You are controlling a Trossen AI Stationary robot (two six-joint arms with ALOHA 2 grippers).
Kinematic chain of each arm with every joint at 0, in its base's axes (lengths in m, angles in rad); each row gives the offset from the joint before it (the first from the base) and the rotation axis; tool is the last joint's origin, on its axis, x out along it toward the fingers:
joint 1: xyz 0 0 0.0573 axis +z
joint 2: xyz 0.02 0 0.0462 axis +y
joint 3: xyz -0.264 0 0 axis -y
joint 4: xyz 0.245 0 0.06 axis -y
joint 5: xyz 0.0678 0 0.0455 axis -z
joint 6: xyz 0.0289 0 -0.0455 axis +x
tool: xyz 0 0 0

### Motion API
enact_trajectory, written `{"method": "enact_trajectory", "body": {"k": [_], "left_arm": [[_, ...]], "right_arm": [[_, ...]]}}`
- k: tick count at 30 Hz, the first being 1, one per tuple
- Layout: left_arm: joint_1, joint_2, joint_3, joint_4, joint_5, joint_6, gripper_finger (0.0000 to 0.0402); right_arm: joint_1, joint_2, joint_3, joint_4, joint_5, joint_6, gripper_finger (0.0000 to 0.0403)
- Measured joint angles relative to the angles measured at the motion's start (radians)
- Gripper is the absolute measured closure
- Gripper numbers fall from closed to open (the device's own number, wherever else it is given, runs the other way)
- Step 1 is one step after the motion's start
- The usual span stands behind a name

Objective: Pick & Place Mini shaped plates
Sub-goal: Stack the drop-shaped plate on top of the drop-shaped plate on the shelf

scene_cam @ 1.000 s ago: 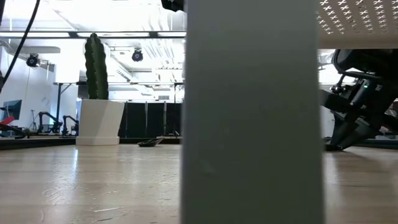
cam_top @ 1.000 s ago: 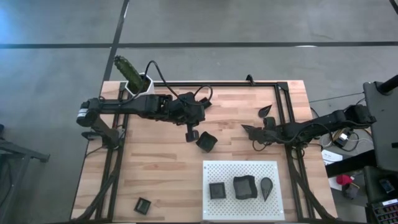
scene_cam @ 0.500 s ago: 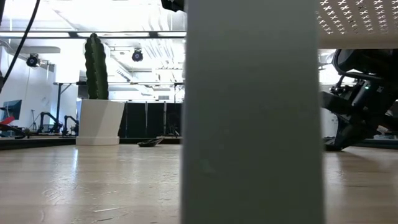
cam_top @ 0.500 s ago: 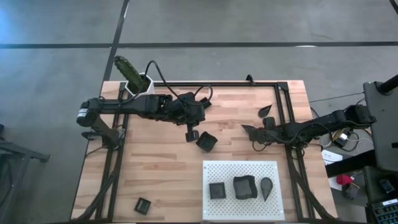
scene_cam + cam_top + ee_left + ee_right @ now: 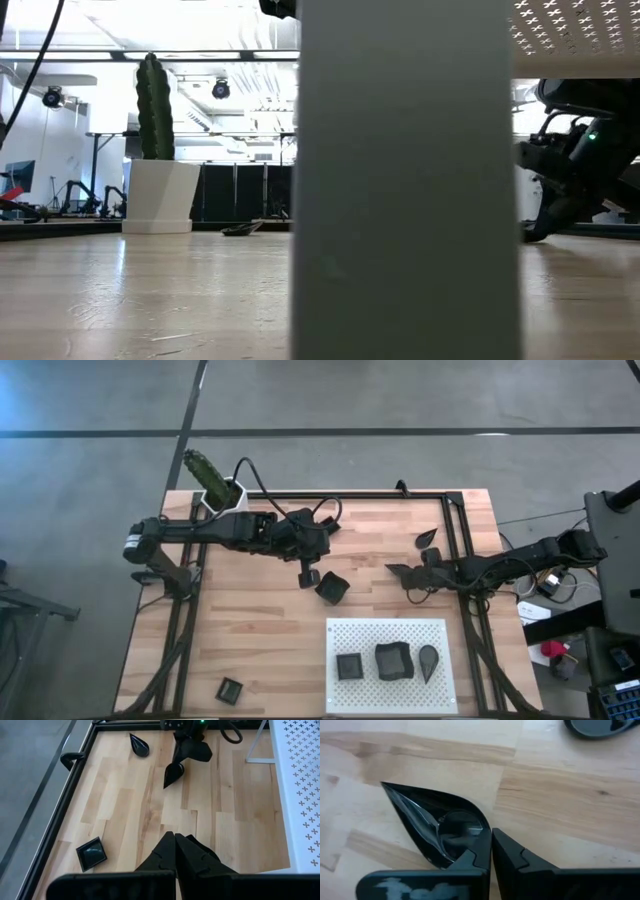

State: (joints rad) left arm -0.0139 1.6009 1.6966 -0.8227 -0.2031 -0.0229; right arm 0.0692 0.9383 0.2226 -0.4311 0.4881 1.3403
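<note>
My right gripper (image 5: 408, 573) is shut on a black teardrop plate (image 5: 437, 827) right of the table's middle. The left wrist view shows that plate (image 5: 173, 773) under the gripper. A second teardrop plate (image 5: 428, 538) lies flat by the right rail. My left gripper (image 5: 309, 576) is shut and hovers over the table's middle, holding nothing. A wavy-edged plate (image 5: 331, 589) lies just beside it. Its wrist view shows a square plate (image 5: 91, 853) flat on the wood, apart from the fingers (image 5: 174, 842). One more square plate (image 5: 230, 691) sits near the front left. My right gripper pinches the teardrop plate's rim at its rounded end (image 5: 470, 847), one finger inside the bowl and one outside. The fingers come from the table's right, slanting down. The plate is tilted, its pointed tip (image 5: 165, 786) lowest and turned away from the gripper.
The white perforated board (image 5: 345, 635) stands on legs at the front, carrying a square plate (image 5: 349, 666), a wavy-edged plate (image 5: 393, 661) and a teardrop plate (image 5: 428, 660). The white cactus pot (image 5: 222, 495) is at the far left corner. A black frame rail (image 5: 455, 550) edges the table.
My right gripper, still shut on the teardrop plate, has risen a little and edged toward the table's left.
</note>
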Motion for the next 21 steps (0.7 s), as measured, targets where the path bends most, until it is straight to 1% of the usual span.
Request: {"method": "enact_trajectory", "body": {"k": [15, 18, 21], "left_arm": [[0.001, 0.0, 0.0, 0.0, 0.0, 0.0, 0.0402], [0.0, 0.0, 0.0, 0.0, 0.0, 0.0, 0.0402], [0.0, 0.0, 0.0, 0.0, 0.0, 0.014, 0.0402]], "right_arm": [[0.0, -0.159, 0.003, -0.027, 0.007, -0.102, 0.0395], [0.0, -0.188, 0.045, -0.098, 0.006, -0.12, 0.0395], [0.0, -0.202, 0.129, -0.217, 0.009, -0.145, 0.0395]]}}
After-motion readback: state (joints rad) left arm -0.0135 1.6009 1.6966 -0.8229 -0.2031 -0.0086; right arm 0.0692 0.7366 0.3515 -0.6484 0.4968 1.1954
